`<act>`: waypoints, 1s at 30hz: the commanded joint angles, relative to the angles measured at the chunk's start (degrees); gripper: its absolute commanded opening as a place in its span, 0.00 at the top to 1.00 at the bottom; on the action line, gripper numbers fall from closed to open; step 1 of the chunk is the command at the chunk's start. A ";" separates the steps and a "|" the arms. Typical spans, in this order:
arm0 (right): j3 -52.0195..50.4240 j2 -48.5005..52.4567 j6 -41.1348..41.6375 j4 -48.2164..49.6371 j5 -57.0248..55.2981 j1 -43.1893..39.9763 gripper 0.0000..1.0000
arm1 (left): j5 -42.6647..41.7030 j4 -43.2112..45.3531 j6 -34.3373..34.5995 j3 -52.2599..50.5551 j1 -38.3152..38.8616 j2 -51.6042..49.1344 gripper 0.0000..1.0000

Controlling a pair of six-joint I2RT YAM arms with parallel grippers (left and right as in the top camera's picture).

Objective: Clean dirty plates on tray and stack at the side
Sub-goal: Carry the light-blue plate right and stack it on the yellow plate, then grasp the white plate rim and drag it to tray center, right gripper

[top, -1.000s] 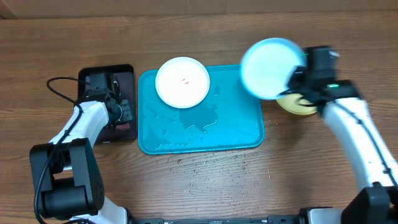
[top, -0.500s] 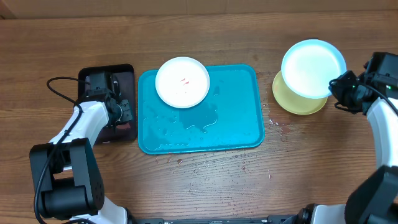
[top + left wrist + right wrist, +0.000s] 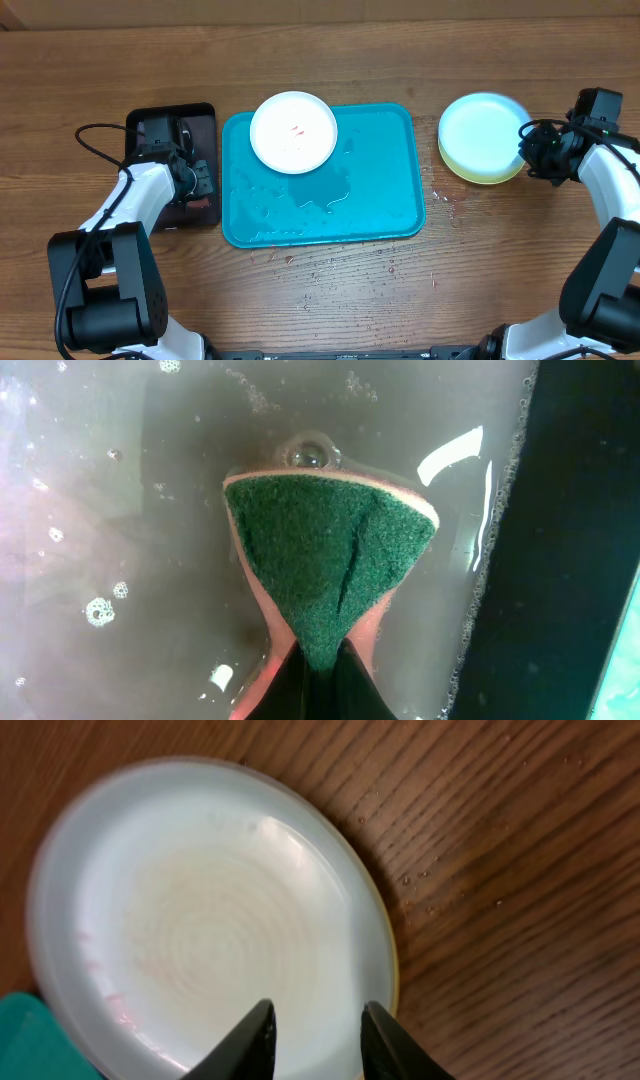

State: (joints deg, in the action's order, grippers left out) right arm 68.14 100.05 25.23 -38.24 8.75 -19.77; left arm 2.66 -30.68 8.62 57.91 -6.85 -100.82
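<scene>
My right pincer [image 3: 315,1025] has just let go. Its jaws are parted, and the light teal plate [image 3: 482,125] now lies on the yellow-green plate [image 3: 480,179] at upper right, beside the turquoise tray [image 3: 380,205]. The smeared white plate [image 3: 293,132] remains on the tray, and my left pincer [image 3: 318,682] stays clamped on the sponge [image 3: 325,550].

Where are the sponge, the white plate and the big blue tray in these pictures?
sponge [image 3: 325,555]: left wrist view, on its green scouring face.
white plate [image 3: 293,140]: overhead view, on its centre.
blue tray [image 3: 385,190]: overhead view, on the bare floor of its right half.
</scene>
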 commanded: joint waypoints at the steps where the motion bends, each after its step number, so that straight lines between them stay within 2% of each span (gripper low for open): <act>1: -0.04 -0.04 0.00 0.68 2.38 0.22 0.67 | -1.20 0.09 -0.92 1.07 -0.26 1.55 0.96; 3: -0.04 -0.04 -1.03 1.20 5.92 0.28 0.67 | -1.18 0.31 -0.92 1.07 -0.26 1.55 0.96; 7: -0.04 -0.04 -9.03 4.22 18.03 2.27 0.64 | -1.20 0.48 -0.92 1.07 -0.26 1.55 0.96; 9: -0.02 -0.04 -14.60 5.40 21.42 6.27 0.60 | -1.20 0.48 -0.92 1.07 -0.26 1.55 0.96; 12: 0.37 -0.04 -20.24 4.98 20.37 12.11 0.55 | -1.20 0.46 -0.92 1.07 -0.26 1.55 0.96; 19: 8.55 1.31 -25.97 -2.54 10.25 23.98 0.51 | -1.20 0.46 -0.92 1.07 -0.26 1.55 0.96; 22: 11.89 3.02 -27.71 -4.09 9.94 26.97 0.48 | -1.22 0.46 -0.92 1.07 -0.26 1.55 0.96; 30: 12.07 6.21 -28.30 3.21 10.12 33.62 0.48 | -1.20 0.46 -0.92 1.07 -0.26 1.55 0.96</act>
State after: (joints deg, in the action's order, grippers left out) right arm 79.26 104.53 -1.76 -37.43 19.44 11.53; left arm 2.35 -30.41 8.62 57.91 -6.87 -100.82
